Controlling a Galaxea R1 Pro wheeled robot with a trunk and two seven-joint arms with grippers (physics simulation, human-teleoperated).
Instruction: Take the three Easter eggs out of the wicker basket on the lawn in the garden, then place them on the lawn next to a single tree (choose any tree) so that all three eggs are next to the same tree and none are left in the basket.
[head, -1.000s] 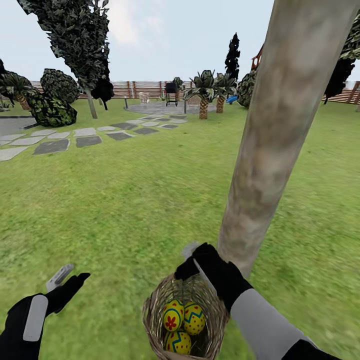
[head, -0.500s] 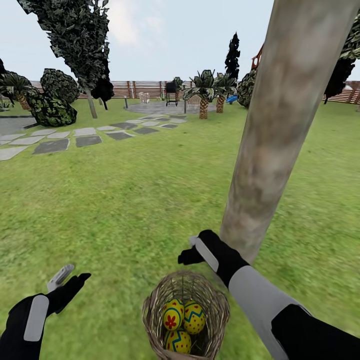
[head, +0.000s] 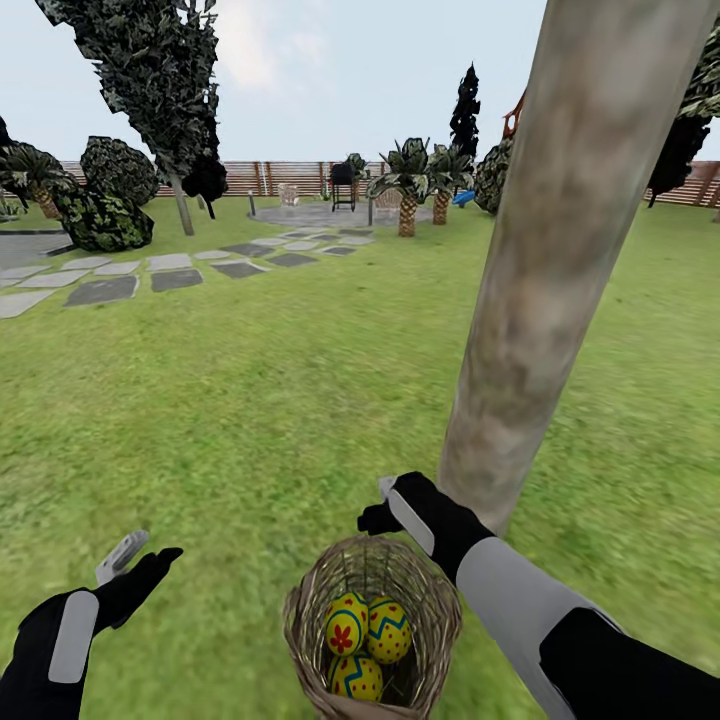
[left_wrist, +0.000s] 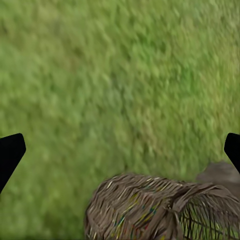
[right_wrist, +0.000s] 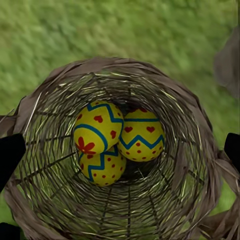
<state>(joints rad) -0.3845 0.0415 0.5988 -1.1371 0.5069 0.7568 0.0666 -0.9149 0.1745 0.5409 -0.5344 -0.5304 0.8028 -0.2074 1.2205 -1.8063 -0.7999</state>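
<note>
The wicker basket (head: 372, 625) stands on the lawn (head: 250, 420) just in front of the pale tree trunk (head: 560, 260). Three Easter eggs lie in it: a flowered one (head: 345, 625), a zigzag one (head: 388, 630) and a dotted one (head: 357, 677). My right gripper (head: 382, 505) hovers open above the basket's far rim. Its wrist view looks straight down at the eggs (right_wrist: 117, 140) inside the basket (right_wrist: 200, 165), fingertips (right_wrist: 10, 155) wide apart. My left gripper (head: 140, 557) is open, low over the grass to the left of the basket (left_wrist: 160, 207).
Grey stepping stones (head: 140, 280) run across the far left. Dark bushes (head: 100, 200) and a thin dark tree (head: 160, 90) stand behind them, palms (head: 410, 190) and a slat fence (head: 280, 178) at the back. Open grass lies left and right of the trunk.
My right gripper has risen from the basket's far rim to a spot above it, and its forearm has swung in lower right. The left arm and the eggs have stayed put.
</note>
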